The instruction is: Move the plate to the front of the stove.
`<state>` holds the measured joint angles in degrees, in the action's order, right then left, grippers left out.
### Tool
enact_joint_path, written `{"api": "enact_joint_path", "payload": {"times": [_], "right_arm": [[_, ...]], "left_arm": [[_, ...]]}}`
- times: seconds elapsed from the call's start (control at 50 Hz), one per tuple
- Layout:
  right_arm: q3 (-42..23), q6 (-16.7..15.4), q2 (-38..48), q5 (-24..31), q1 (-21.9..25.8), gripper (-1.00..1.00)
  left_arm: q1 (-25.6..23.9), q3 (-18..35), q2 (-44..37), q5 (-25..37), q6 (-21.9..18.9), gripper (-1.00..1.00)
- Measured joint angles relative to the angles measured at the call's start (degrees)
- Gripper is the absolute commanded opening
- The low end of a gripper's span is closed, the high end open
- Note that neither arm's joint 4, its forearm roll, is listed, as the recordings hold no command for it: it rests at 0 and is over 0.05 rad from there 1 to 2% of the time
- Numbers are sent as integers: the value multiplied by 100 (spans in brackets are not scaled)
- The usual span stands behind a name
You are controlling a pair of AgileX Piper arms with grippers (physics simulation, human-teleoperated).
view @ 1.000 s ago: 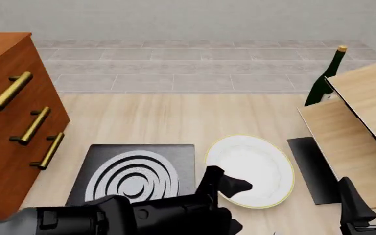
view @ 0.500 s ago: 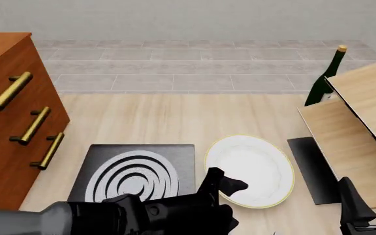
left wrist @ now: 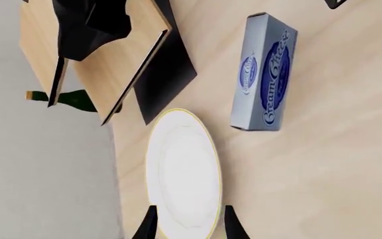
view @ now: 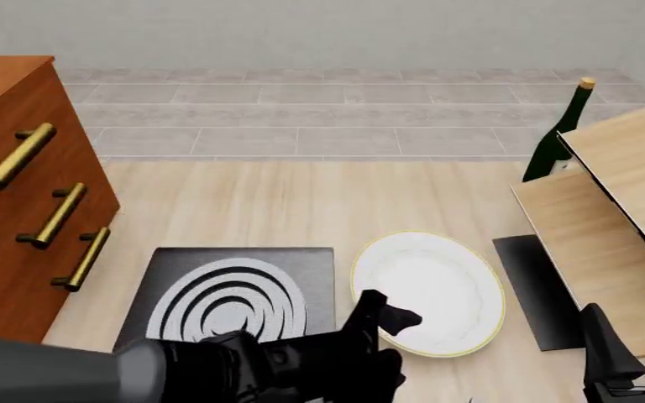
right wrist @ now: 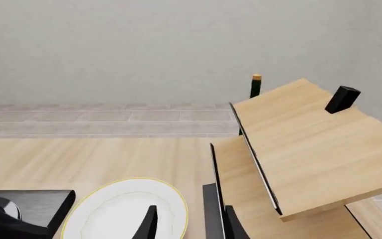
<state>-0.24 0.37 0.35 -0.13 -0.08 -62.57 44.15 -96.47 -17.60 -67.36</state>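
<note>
Wood surface [view: 278,201]: plate [view: 429,290] just right of stove [view: 233,298], left end effector [left wrist: 187,226] open, straddling plate's near rim.

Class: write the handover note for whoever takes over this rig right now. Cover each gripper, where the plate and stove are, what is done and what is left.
Left gripper: open, fingers either side of the plate's near rim, not yet closed on it.
Right gripper: open, holding nothing, low at the table's near right.
Plate: flat on the table, just right of the stove, beside it rather than in front.
Done: the left arm is lined up on the plate's rim.
Left: close on the rim, lift, and set the plate down on the near side of the stove.
</note>
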Motion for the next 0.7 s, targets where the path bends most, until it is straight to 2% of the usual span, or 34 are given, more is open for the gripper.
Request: {"api": "enact_joint_path", "payload": {"times": [0.36, 0.7], "right_arm": [[0, 0, 0, 0, 0, 100], [0, 0, 1, 0, 0, 100]], "left_arm": [[-11, 282, -270, 105, 56, 100], [126, 310, -553, -26, -39, 100]]}}
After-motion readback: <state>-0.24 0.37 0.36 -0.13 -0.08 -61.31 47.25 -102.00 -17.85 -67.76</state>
